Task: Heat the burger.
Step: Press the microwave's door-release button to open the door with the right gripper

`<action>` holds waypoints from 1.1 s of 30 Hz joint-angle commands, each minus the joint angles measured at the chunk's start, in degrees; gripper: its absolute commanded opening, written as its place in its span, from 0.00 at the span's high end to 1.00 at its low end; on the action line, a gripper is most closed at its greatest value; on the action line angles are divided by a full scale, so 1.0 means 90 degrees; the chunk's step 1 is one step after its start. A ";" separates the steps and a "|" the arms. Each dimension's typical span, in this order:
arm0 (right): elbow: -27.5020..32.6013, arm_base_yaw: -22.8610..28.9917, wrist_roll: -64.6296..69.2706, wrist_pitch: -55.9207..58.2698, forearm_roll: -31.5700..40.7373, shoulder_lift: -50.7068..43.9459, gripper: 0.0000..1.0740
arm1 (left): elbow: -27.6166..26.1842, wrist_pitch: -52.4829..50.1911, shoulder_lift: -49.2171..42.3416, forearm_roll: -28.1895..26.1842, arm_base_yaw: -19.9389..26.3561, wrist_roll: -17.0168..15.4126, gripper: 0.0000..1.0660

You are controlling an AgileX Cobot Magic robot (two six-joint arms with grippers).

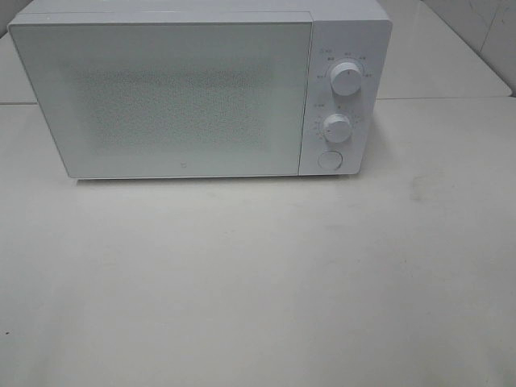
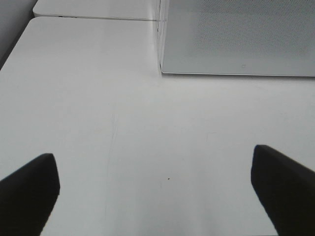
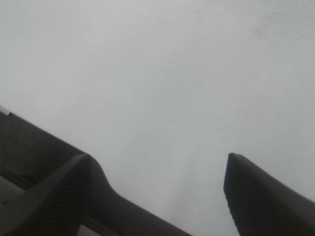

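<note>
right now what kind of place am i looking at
Probably a mock kitchen counter or test bench. A white microwave with its door shut, an upper dial and a lower dial stands on a plain white table. Little else is in view.

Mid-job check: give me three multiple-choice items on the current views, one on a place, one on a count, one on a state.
1. Where is the microwave's control panel?
A) right of the door
B) left of the door
C) above the door
2. How many knobs are on that panel?
A) one
B) two
C) four
3. How is the left tool?
A) shut on a plate
B) shut on a burger
C) open, holding nothing
Answers: 1 A, the panel sits right of the door. 2 B, one knob above the other. 3 C, its jaws stand wide apart over the table.
</note>
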 commanded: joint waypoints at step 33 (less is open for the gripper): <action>0.0197 -0.2387 0.0115 0.0840 0.0013 -0.3406 0.31 | 0.0019 -0.0057 -0.0166 -0.0038 0.0000 -0.0006 0.08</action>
